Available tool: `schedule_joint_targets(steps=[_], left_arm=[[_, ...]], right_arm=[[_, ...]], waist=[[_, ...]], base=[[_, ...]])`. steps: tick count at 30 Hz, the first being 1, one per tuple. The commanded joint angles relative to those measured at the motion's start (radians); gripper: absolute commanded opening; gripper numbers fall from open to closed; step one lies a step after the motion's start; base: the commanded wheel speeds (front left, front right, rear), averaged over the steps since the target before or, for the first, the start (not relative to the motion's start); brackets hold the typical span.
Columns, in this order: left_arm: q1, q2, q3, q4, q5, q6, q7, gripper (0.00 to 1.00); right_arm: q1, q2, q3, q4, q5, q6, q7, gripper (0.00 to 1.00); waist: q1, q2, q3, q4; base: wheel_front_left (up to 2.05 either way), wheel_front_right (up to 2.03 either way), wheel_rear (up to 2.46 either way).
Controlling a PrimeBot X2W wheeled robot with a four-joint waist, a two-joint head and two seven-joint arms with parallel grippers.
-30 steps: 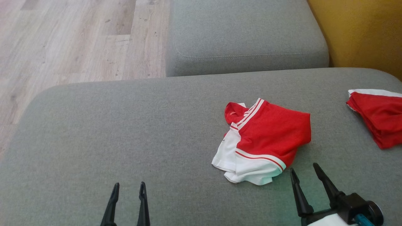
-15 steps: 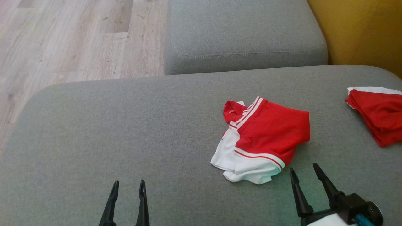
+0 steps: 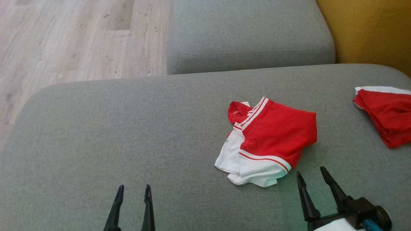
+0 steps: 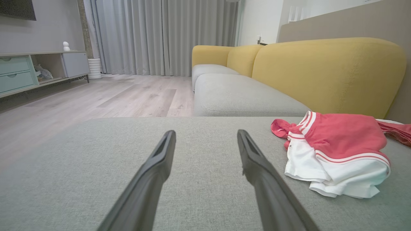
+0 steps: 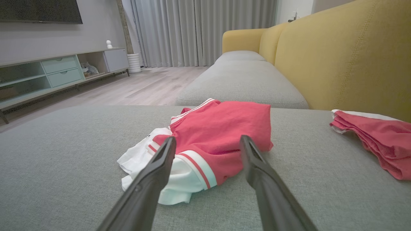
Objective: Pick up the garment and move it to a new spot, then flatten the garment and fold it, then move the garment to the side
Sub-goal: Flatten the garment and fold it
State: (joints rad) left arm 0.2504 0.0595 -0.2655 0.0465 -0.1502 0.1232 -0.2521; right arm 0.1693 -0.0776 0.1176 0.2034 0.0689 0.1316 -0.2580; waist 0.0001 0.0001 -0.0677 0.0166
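- We are keeping our left gripper (image 3: 134,186) and right gripper (image 3: 310,170) open, holding nothing.
- The garment (image 3: 276,131) is lying where it was; only our camera is shifting slightly.

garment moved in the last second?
No. The garment keeps its spacing to the folded pile and the far edge of the cushion. All three drifted up the head view together, so the camera moved.

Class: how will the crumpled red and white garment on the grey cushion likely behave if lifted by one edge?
Probably floppy: the garment lies in soft bunched folds, so it should drape and unfold. Likely light, being thin cloth. It may drag on the textured grey cushion rather than slide.
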Motion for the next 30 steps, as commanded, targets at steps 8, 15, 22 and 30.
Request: schedule_joint_targets(steps=[8, 15, 22, 30], left_arm=[[-0.143, -0.009, -0.082, 0.039, -0.028, -0.036, -0.01, 1.0], [-0.368, -0.009, -0.261, 0.226, -0.119, -0.087, 0.015, 1.0], [-0.573, -0.009, -0.387, 0.37, -0.279, -0.09, 0.121, 1.0], [-0.713, -0.009, -0.428, 0.534, -0.378, -0.036, 0.182, 1.0]], right_arm=[[-0.058, -0.027, 0.043, -0.039, 0.004, -0.001, -0.004, 1.0], [-0.097, -0.046, 0.062, -0.052, 0.019, -0.001, -0.004, 1.0], [-0.133, -0.052, 0.074, -0.058, 0.029, -0.001, -0.004, 1.0], [-0.162, -0.051, 0.077, -0.062, 0.037, -0.001, -0.004, 1.0]], waist=[[-0.0001, -0.0001, 0.05, -0.065], [-0.0001, -0.0001, 0.126, -0.166], [-0.0001, -0.0001, 0.206, -0.266], [-0.0001, -0.0001, 0.261, -0.34]], base=[[0.0, 0.0, 0.0], [0.0, 0.0, 0.0], [0.0, 0.0, 0.0], [0.0, 0.0, 0.0]])
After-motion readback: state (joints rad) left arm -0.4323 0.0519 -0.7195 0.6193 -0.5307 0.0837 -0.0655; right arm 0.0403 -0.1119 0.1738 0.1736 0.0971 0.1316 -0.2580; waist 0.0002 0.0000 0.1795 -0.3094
